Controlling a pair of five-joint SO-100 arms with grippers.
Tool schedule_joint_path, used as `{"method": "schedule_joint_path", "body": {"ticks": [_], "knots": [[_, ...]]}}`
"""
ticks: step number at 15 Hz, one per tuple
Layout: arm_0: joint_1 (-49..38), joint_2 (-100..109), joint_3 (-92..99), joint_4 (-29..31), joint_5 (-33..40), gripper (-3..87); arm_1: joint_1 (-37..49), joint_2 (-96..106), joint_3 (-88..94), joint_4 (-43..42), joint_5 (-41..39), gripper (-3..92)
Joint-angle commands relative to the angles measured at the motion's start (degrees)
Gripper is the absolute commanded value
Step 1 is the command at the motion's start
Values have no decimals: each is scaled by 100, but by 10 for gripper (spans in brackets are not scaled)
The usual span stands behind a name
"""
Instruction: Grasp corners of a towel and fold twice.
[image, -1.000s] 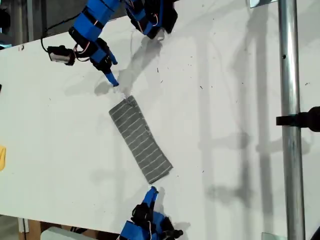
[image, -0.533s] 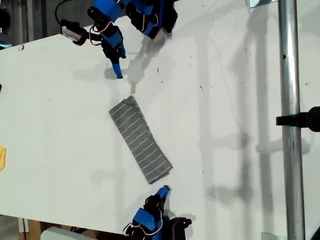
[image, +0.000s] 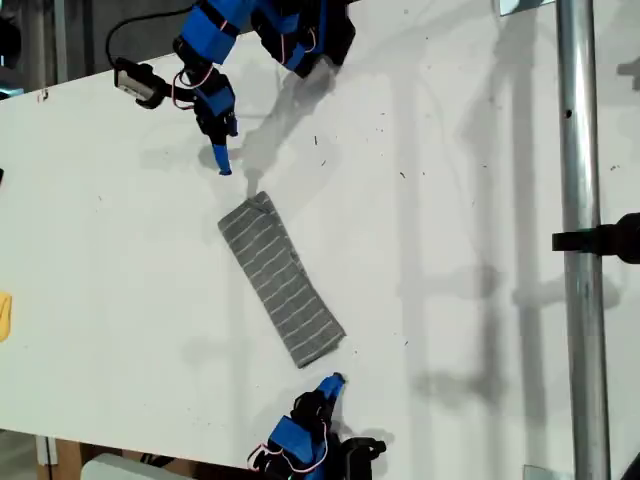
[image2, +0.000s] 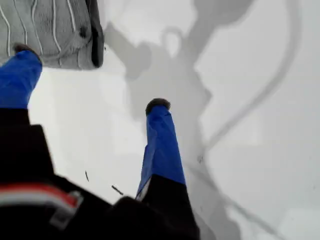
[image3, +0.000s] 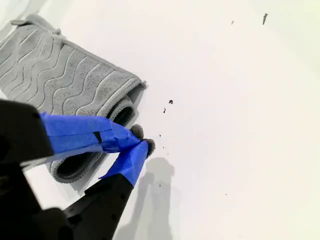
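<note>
Towel (image: 282, 280) lies flat on the white worktop (image: 450, 250) near the middle of the exterior view, as a narrow strip running on a diagonal from upper left to lower right. The second wrist view shows more than one layer at the near end, so it is judged already folded at least once.

My first claw (image2: 90, 77) stands wide open and empty, just off the strip's upper end in the exterior view (image: 222, 150); one fingertip (image2: 22, 50) hangs over the cloth's edge, though contact cannot be confirmed. My second claw (image3: 142, 140) has its tips pressed together on nothing, just beside the lower end (image: 333, 383), apart from the cloth.

Handling assessment: soft, light, limp knit – it will sag and drag rather than hold shape, and the stacked layers may slide apart if only the top one is pinched. The ribbed surface should give fair grip. Recommended hold is at the end corners (image3: 140, 85), pinching the full thickness at the hem; the second claw would need to open first – and the thick rolled edge calls for a generous opening
</note>
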Motion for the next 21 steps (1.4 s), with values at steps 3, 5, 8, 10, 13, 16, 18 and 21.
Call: {"method": "schedule_joint_path", "body": {"ticks": [3,5,8,10,13,16,18,21], "knots": [[193,26,44,-18,-176,-26,-598,-2769,-1591,-1679,114,431],[211,26,44,-18,-193,-26,-958,-3560,-2074,-1846,387,435],[185,26,44,-18,-193,-26,-1354,-3999,-2435,-1898,598,433],[158,26,44,-18,-185,-26,-1538,-4280,-2733,-1811,712,433],[193,26,44,-18,-211,-26,-1890,-4860,-3410,-1635,870,432],[255,26,44,-18,-272,-26,-2101,-5555,-4254,-1204,1037,428],[281,26,44,-18,-290,-26,-2206,-6108,-5036,-624,1099,395],[281,26,44,-18,-290,-26,-2312,-6530,-5651,-97,1169,63]]}}
